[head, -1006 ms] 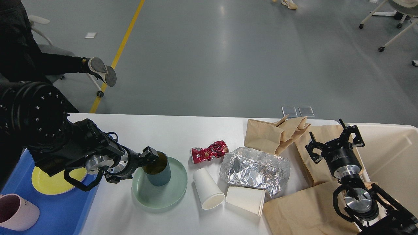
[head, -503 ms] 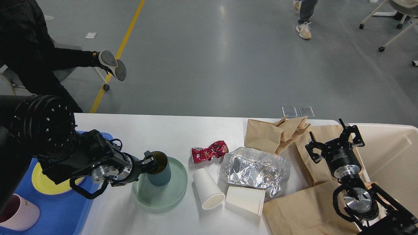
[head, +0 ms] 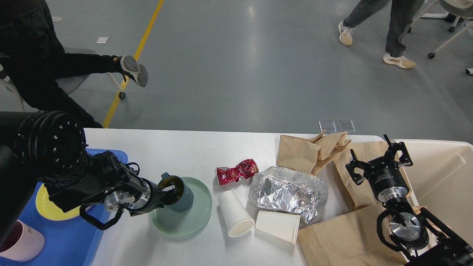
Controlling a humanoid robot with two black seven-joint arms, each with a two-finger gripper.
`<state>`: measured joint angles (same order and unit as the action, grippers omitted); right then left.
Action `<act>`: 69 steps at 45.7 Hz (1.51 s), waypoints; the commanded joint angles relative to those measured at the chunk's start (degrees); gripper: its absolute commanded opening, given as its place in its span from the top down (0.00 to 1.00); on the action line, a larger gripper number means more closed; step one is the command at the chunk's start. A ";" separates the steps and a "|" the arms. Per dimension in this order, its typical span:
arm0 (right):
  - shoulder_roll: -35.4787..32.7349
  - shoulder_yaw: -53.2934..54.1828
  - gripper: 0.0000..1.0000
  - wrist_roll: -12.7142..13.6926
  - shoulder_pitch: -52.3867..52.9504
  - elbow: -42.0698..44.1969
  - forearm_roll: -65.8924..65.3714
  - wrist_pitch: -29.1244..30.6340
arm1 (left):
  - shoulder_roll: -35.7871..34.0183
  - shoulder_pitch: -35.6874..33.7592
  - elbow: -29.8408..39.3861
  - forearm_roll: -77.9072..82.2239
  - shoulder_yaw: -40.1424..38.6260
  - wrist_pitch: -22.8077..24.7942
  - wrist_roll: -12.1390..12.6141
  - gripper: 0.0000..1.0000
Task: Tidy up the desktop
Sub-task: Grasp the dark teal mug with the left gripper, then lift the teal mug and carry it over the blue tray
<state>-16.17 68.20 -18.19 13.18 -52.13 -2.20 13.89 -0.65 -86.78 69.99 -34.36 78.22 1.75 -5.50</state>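
step: grasping teal mug (head: 180, 191) on green plate (head: 184, 218) near desktop (head: 184, 151) front-left edge | left gripper (head: 166, 190) apparently pinching mug rim | right gripper (head: 377, 162) spread, empty | next: carry to blue tray (head: 66, 240)

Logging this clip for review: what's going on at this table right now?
The left gripper is at the rim of a dark teal mug, which tilts on a pale green plate; whether it is clamped is unclear. The right gripper hangs open over brown paper bags, holding nothing. A crushed red can, crumpled foil and two tipped paper cups lie on the white desktop.
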 commanded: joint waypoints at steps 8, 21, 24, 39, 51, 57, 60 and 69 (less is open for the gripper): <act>0.00 0.00 0.00 0.00 0.00 0.01 0.00 0.00 | -0.06 -0.41 0.32 -0.01 -0.09 0.18 6.81 1.00; 0.00 0.00 0.00 0.00 0.00 0.01 0.00 0.00 | -2.07 -4.62 0.50 0.43 1.31 11.41 7.52 1.00; 0.00 0.00 0.00 0.00 0.00 0.01 0.00 0.00 | -2.43 -6.21 0.50 0.96 2.02 14.41 8.57 0.98; 0.00 0.00 0.00 0.00 0.00 0.10 0.00 0.00 | -3.40 -15.25 3.21 3.59 5.01 24.44 11.47 0.98; 0.00 0.00 0.00 0.00 0.00 0.10 0.00 0.00 | -3.48 -33.44 15.60 5.52 5.27 25.14 14.11 0.99; 0.00 0.00 0.00 0.00 0.00 0.10 0.00 0.00 | -2.96 -43.55 20.62 9.48 4.04 30.84 12.79 0.99; 0.00 0.00 0.00 0.00 0.00 0.10 0.00 0.00 | -2.78 -47.33 21.24 9.48 3.95 34.53 11.83 0.99; 0.00 0.00 0.00 0.00 0.00 0.10 0.00 0.00 | -2.52 -56.92 25.98 10.45 6.41 38.85 6.55 0.99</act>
<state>-16.18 68.20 -18.19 13.18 -52.03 -2.20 13.89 -3.36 -139.46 93.83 -24.61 82.97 38.97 3.10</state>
